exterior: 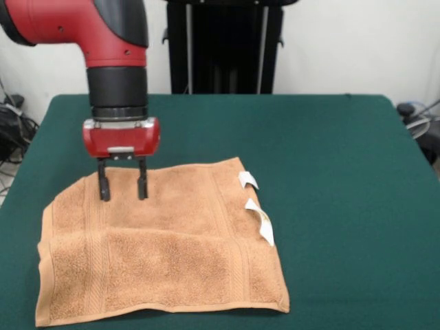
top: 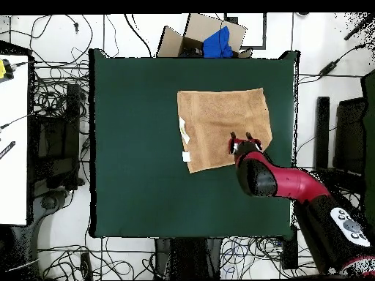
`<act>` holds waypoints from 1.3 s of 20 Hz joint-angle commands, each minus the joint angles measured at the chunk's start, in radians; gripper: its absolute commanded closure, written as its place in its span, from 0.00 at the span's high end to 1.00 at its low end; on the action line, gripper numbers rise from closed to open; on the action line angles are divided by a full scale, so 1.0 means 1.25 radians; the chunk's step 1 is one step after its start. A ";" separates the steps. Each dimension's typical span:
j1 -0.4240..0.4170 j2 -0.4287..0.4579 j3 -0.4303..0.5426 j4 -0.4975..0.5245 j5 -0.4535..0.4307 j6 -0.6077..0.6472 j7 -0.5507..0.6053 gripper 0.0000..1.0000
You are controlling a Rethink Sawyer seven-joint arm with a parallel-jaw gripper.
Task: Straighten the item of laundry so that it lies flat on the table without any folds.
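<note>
The item of laundry point(exterior: 165, 244) point(top: 223, 124) is an orange-tan terry towel spread on the dark green table point(exterior: 330, 179) point(top: 139, 146). It lies mostly flat, with a fold line running across its middle in the front view. Two small white tags point(exterior: 258, 216) point(top: 184, 139) stick out from one edge. My gripper point(exterior: 123, 187) point(top: 241, 140) hangs at a tilt over the towel's far left part in the front view. Its two black fingers point(exterior: 104, 185) stand apart, open, with tips at or just above the cloth and nothing held between them.
A cardboard box point(top: 201, 36) with something blue in it sits beyond the table's edge in the overhead view. Cables cover the floor around the table. A white desk point(top: 13, 139) stands at the overhead left.
</note>
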 commanded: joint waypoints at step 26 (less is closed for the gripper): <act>-0.028 0.033 0.101 -0.158 0.014 0.120 0.048 1.00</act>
